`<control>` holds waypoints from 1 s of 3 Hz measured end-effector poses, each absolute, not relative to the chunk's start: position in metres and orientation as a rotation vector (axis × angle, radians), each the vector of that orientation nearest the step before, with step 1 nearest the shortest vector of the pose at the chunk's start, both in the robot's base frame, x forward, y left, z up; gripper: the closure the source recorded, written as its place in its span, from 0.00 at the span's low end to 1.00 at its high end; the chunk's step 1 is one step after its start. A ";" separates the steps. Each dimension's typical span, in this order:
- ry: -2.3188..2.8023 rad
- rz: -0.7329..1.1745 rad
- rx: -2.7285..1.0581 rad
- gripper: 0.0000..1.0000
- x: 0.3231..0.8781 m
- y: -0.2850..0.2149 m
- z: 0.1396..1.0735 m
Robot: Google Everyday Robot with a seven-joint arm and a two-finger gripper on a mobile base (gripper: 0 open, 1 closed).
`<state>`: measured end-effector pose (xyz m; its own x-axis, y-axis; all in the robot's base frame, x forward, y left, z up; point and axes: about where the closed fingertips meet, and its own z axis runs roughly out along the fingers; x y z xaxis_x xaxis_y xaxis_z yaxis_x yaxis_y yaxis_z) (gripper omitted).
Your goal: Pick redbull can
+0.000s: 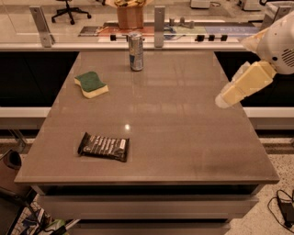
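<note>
The redbull can (135,51) stands upright near the far edge of the grey table (183,137), a slim silver-and-blue can with a silver top. My gripper (223,99) comes in from the right on a cream and white arm (275,46) and hangs over the table's right edge. It is far to the right of the can and nearer to me, not touching anything.
A green and yellow sponge (91,84) lies left of the can, nearer to me. A dark snack bar wrapper (104,147) lies at the front left. Behind the table runs a ledge with metal posts (159,20) and a brown bag (130,13).
</note>
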<state>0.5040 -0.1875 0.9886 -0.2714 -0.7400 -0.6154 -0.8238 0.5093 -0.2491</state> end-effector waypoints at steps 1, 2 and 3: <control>2.059 0.145 -1.123 0.00 0.520 -0.171 0.995; 2.095 0.149 -0.960 0.00 0.538 -0.154 0.998; 2.101 0.211 -0.783 0.00 0.555 -0.139 1.000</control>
